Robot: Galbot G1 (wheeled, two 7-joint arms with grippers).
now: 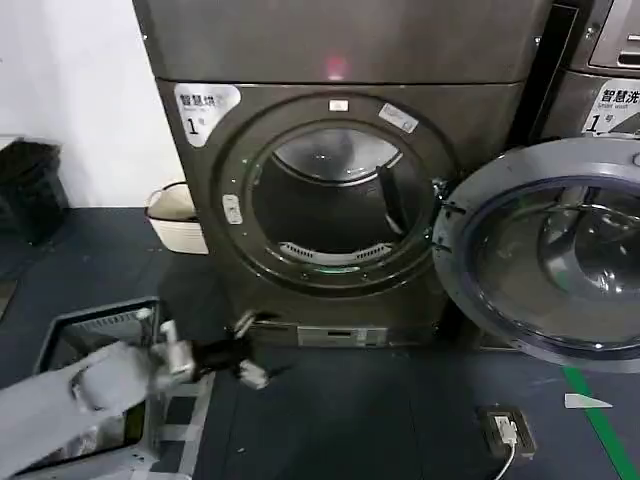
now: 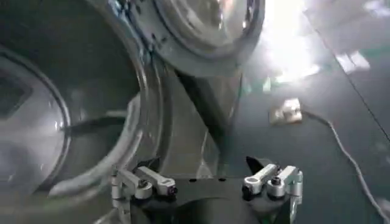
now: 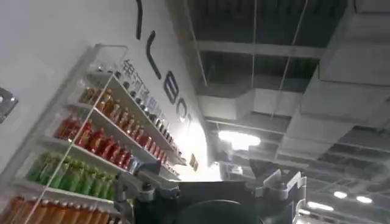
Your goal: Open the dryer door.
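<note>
The dryer (image 1: 340, 190), marked "1", is seen with its drum mouth exposed. The dryer door (image 1: 545, 255) is swung wide to the right on its hinge, grey inner face outward, so the task is judged done. For a clean finish, the arm is best kept clear of the door's swing and drawn off low. The left gripper (image 1: 243, 352) is held low before the dryer's base, fingers spread, nothing held or touched. The right gripper (image 3: 210, 185) is pointed up toward shelves of bottles (image 3: 91, 146), spread, empty.
</note>
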